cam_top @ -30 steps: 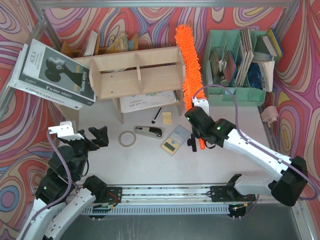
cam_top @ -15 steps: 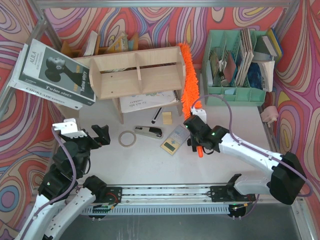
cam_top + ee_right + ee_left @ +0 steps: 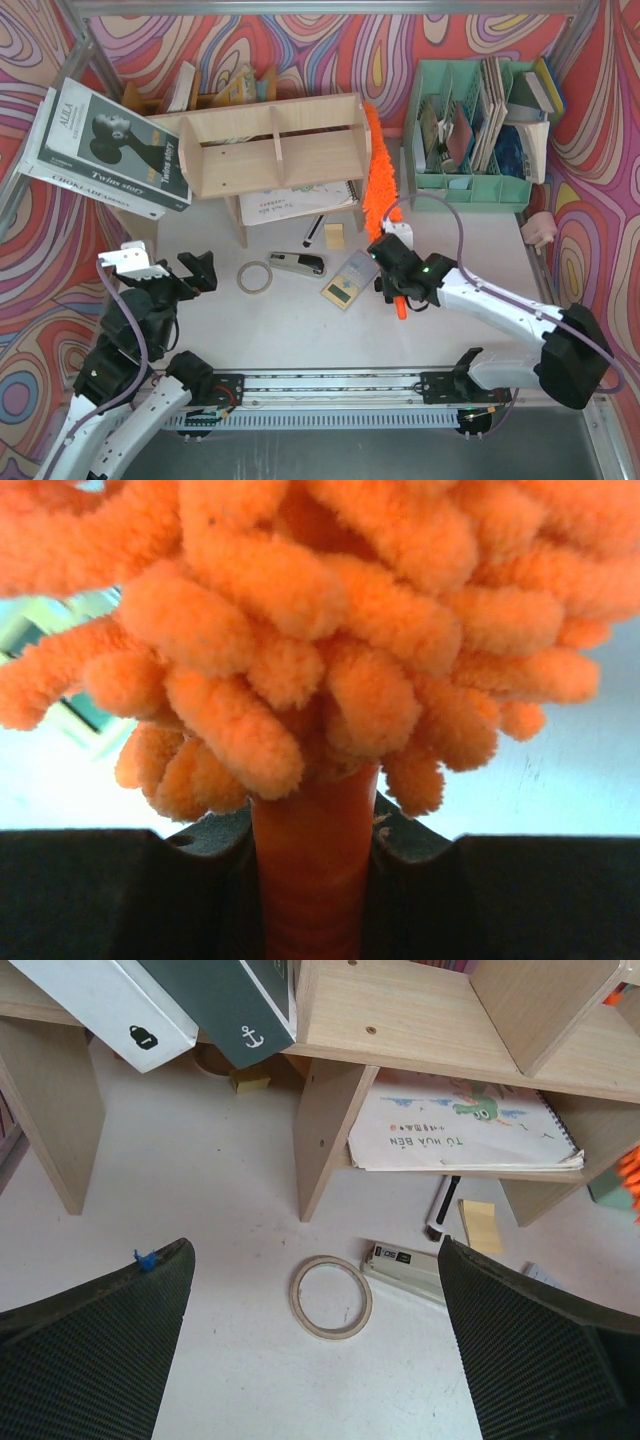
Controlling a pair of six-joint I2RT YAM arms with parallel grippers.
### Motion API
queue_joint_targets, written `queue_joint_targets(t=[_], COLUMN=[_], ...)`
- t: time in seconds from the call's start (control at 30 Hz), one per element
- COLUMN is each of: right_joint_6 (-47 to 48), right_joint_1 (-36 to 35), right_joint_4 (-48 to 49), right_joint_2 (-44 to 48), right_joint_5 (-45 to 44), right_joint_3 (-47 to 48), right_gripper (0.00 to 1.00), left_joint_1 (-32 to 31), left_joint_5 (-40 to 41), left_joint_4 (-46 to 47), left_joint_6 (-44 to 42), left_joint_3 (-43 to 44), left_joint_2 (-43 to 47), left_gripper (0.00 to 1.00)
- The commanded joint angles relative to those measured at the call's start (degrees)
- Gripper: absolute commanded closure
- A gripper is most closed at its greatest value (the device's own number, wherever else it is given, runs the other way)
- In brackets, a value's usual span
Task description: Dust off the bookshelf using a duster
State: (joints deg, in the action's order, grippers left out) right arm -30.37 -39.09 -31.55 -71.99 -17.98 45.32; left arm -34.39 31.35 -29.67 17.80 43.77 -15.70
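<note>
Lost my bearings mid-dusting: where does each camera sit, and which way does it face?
Top external: above and behind, looking down at the table; left arm and right arm show, bookshelf beyond them.
Left wrist: high over the table, facing the bookshelf's legs and a tape roll; the open left gripper frames it.
Right wrist: looks along the duster; right gripper shut on its handle.
Shared: top and left wrist both show tape roll and bookshelf.

Open table is noted along the near edge. Farther in, passage is hindered by tape ring and stapler. The gap between bookshelf and green organiser, to its right, is filled by duster.
</note>
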Motion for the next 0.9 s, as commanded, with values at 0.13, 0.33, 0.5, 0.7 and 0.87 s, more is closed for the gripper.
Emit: queue_joint_targets(t=[0.13,0.33,0.5,0.7,0.87], right_joint_6=[4.5,3.4,0.2,-2.1,-1.9], right_joint_1=[-0.3,-0.3,-0.3,-0.4,-0.3], right_joint_4=[-1.4,-0.5,0.8,4.9,5.7], right_joint_2=[4.8,6.8,5.6,3.9,2.3], right_joint_5=[-7.8,-7.0,-4.4,-1.5,-1.5], right_joint_3=[12.6,11.3,5.7,-1.9,-3.1], right_gripper=[1.0,1.0,1.0,1.0,1.0], left_joint_1=[0.4,0.4,0.4,0.4,0.5], left_joint_5=[1.4,1.8,1.7,1.6,1.5], left_joint_4=[0.9,1.0,1.0,1.0,1.2], left_joint_6=[0.7,0.8,0.7,0.7,0.7], left_joint_3=[-0.7,-0.9,-0.8,-0.9,-0.9], left_joint_2=[1.0,1.2,0.6,0.5,0.3], left_gripper=[0.02,0.02,0.02,0.02,0.02])
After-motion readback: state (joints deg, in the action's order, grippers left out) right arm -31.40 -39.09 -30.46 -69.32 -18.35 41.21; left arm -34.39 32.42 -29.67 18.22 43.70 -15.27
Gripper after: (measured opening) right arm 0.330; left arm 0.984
